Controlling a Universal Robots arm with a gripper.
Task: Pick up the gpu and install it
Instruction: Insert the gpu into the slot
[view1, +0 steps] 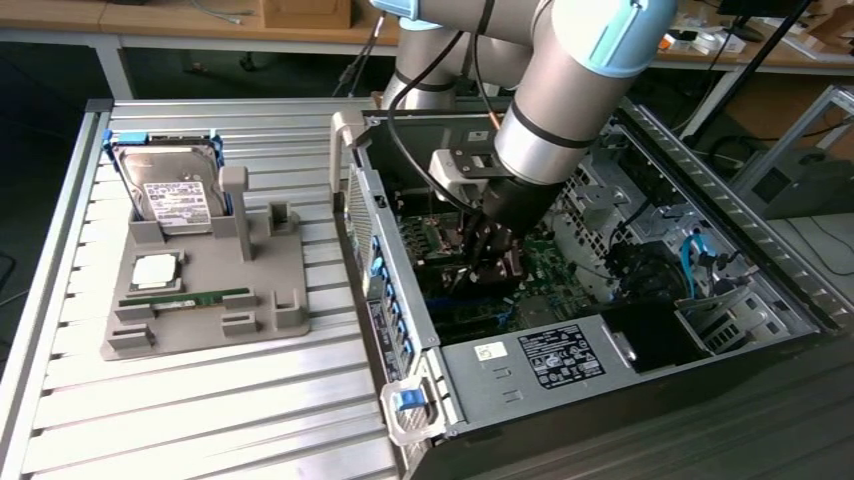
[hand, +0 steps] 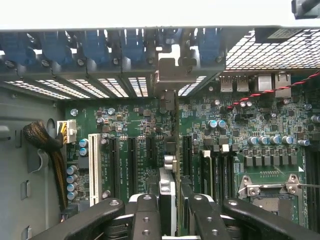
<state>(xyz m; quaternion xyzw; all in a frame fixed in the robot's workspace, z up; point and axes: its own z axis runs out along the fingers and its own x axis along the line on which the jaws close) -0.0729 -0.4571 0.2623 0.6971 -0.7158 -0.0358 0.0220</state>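
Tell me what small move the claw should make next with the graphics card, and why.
Probably a slow, straight press down toward the board. In the wrist view the claw grips the thin dark graphics card edge-on above the green motherboard. The card's silver metal bracket sits by the rear slot openings. Whether its lower edge has met a slot is hidden, so go gently.

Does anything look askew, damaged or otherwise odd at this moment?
Nothing stands out. The gripper holds the thin dark gpu card edge-on, upright over the green motherboard inside the open grey computer case; its silver bracket sits at the rear slots.
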